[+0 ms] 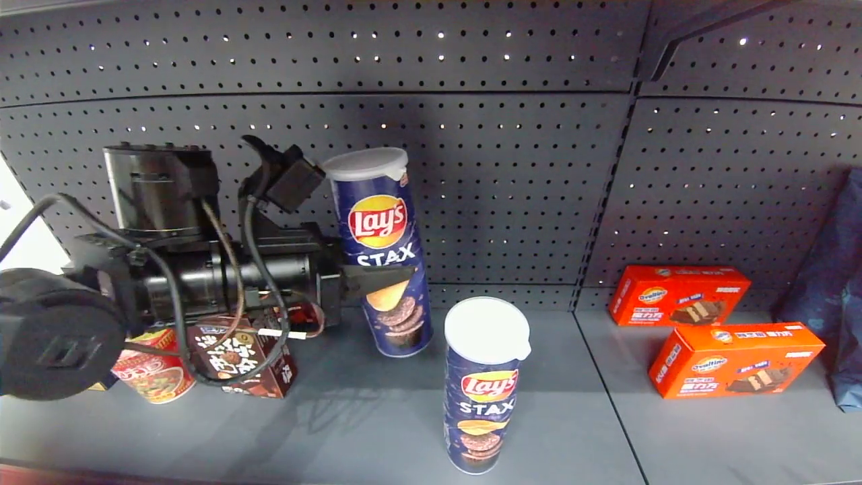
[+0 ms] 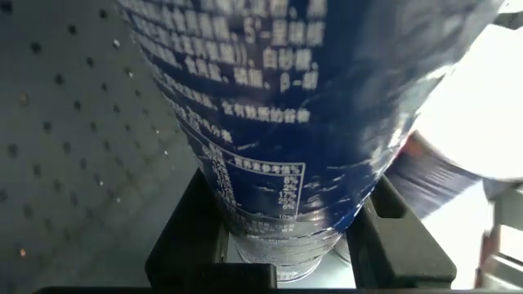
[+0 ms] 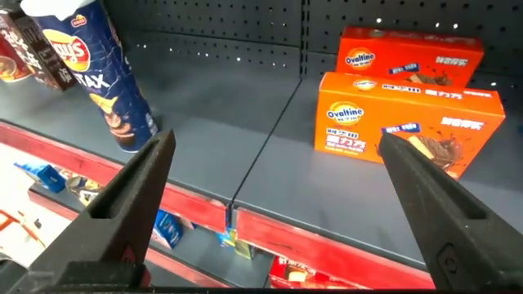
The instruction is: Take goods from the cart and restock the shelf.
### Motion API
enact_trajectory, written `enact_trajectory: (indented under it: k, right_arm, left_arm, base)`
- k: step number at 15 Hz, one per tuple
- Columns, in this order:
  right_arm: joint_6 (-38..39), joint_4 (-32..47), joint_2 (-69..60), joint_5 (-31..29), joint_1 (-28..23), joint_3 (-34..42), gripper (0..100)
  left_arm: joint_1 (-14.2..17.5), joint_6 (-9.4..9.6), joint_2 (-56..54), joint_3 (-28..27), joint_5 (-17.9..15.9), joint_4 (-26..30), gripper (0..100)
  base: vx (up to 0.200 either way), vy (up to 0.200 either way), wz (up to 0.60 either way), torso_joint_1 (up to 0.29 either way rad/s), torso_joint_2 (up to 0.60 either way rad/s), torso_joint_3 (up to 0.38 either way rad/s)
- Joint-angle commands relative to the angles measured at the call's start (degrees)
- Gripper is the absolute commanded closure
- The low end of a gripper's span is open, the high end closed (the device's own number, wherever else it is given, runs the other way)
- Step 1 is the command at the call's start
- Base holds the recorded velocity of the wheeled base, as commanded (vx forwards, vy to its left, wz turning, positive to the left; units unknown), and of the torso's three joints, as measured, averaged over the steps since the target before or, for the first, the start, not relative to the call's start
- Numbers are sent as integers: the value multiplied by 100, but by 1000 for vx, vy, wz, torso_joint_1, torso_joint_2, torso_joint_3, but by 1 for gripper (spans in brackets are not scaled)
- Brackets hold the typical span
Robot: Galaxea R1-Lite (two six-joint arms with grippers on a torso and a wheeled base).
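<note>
A blue chip can (image 1: pixel 377 222) with a white lid stands slightly tilted near the pegboard back of the grey shelf (image 1: pixel 337 424). My left gripper (image 1: pixel 385 275) comes in from the left and is shut on its middle. In the left wrist view the can (image 2: pixel 270 122) sits between the two black fingers (image 2: pixel 192 237). A second, identical can (image 1: pixel 483 397) stands upright in front and to the right, near the shelf's front edge. My right gripper (image 3: pixel 286 212) hangs open and holds nothing, in front of the shelf edge, with a chip can (image 3: pixel 102 82) off to one side.
A noodle cup (image 1: pixel 151 374) and a brown snack box (image 1: pixel 239 360) stand under my left arm. Two orange boxes (image 1: pixel 677 295) (image 1: pixel 734 360) lie on the right shelf section, with a dark blue bag (image 1: pixel 842 296) beyond. A red price rail (image 3: pixel 310 237) lines the shelf front.
</note>
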Motion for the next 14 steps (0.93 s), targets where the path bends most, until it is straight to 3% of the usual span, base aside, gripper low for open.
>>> enact_trajectory:
  k: [1, 2, 3, 8, 14]
  right_arm:
    - [1, -4, 27, -3, 3, -22, 0]
    - [1, -4, 27, 5, 3, -22, 0]
    - [1, -4, 27, 5, 3, -22, 0]
    - [-8, -4, 9, 5, -41, -22, 0]
    - [1, -13, -17, 5, -41, -48, 0]
  left_arm:
    - [5, 274, 910, -617, -49, -35, 100]
    - [5, 546, 1182, -828, -67, -18, 100]
    - [5, 678, 1384, -995, -120, 17, 100]
    - [-197, 705, 2096, -1795, -199, 44, 100]
    - [-311, 731, 2553, -2182, -199, 44, 100]
  base:
    - [0, 0, 0, 0, 0, 0]
    - [0, 0, 0, 0, 0, 0]
    - [0, 0, 0, 0, 0, 0]
    - [0, 0, 0, 0, 0, 0]
    - [0, 0, 0, 0, 0, 0]
